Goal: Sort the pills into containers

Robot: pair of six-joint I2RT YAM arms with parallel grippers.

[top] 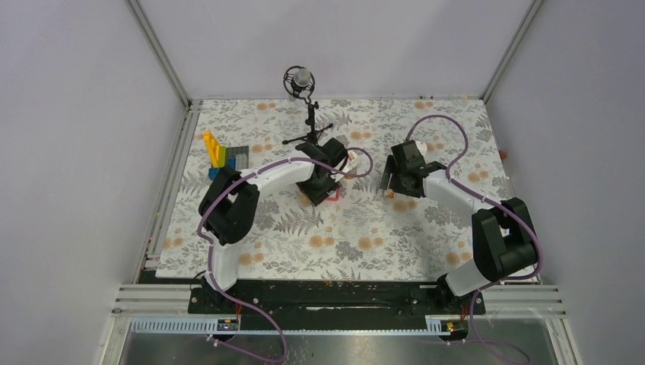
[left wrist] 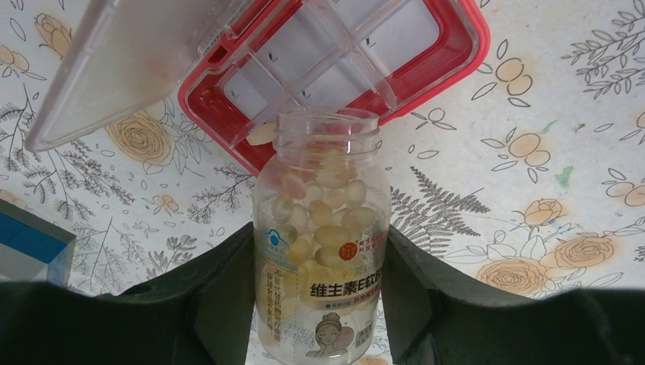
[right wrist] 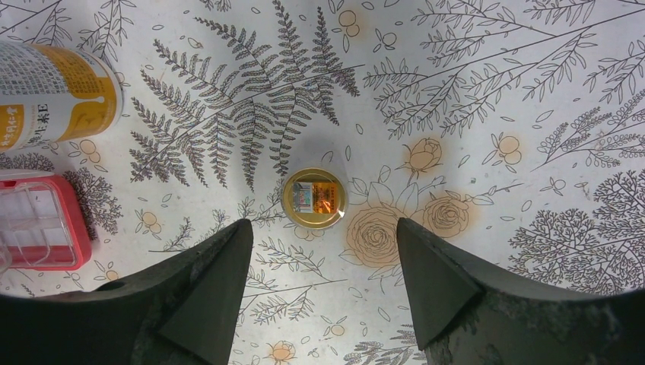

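**Lot record: two pincers and the pill-sorting items on the desk**

1. Left pincer (left wrist: pixel 319 304). Clenched on the clear bottle (left wrist: pixel 323 190), one finger against each side of its labelled lower body.
2. Clear bottle. It is uncapped, and its mouth points forward past my fingertips. The pills (left wrist: pixel 335 228) inside are pale yellow ovals, packed from the label up to the neck.
3. Compartment box (left wrist: pixel 456 53). It sits directly ahead of my left pincer and has a red-pink rim and clear dividers. Its clear lid (left wrist: pixel 137 68) is swung open toward my forward left. In the wrist view the bottle's mouth overlaps the box's near rim. I cannot tell whether they touch. One loose pill lies at the box's near corner, just left of the bottle's mouth.
4. Brick block (left wrist: pixel 30 247). Blue and grey, off to the left of my left pincer and cut off by the edge of the view.
5. Right pincer (right wrist: pixel 319 281). Released, with the fingers wide apart and nothing between them, above the cloth-covered desk (top: pixel 342 236).
6. Gold cap (right wrist: pixel 314 198). Small and round, lying flat on the cloth just ahead of the gap between my right fingers.
7. Orange-labelled bottle (right wrist: pixel 53 91). Far forward-left of my right pincer and partly out of view. A corner of the compartment box shows nearer on that same left side.
8. Black stand (top: pixel 308 114). Beyond both pincers, at the far side of the desk.
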